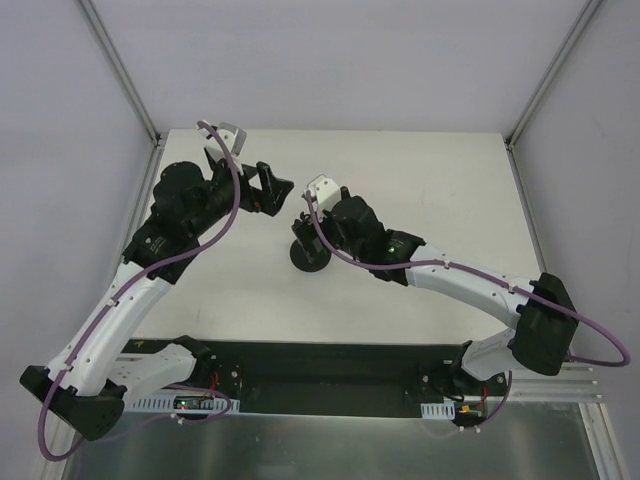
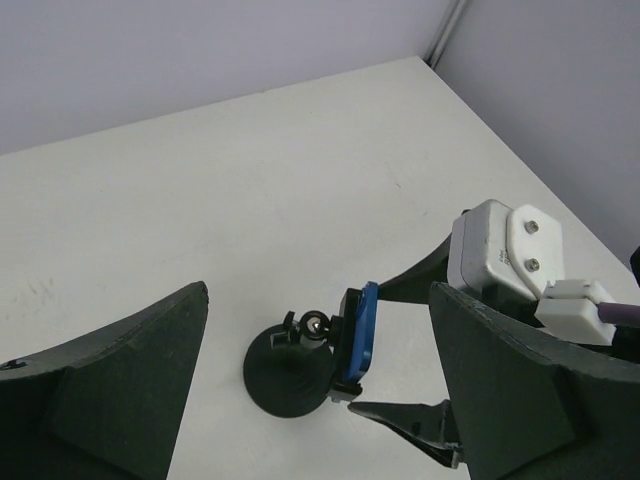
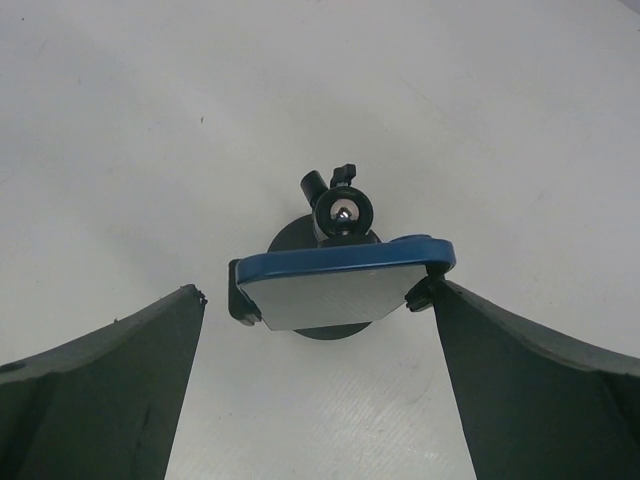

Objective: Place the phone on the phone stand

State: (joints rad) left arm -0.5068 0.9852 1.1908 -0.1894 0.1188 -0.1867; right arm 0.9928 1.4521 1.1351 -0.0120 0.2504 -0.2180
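A white table (image 1: 440,190) fills the view from above, with two arms bolted at its near edge. The left arm (image 1: 130,290) reaches toward the far left corner. The right arm (image 1: 470,285) stretches from the near right corner to the middle of the table. The left hand (image 1: 283,190) hangs above the table with its fingers (image 2: 110,390) spread wide and nothing between them. It is near the stand but apart from it. The right hand (image 1: 303,228) is over the stand, also spread wide, with one finger on each side of the phone. Its right finger (image 3: 540,390) comes very close to the phone's end, and whether it touches cannot be told. Its left finger is clearly apart. The stand (image 1: 311,258) is black with a round disc base and sits about mid-table. The phone (image 3: 335,285) is a thin slab with a blue edge and a pale, reflecting face. It sits tilted in the stand's cradle, with a black clamp at each end.
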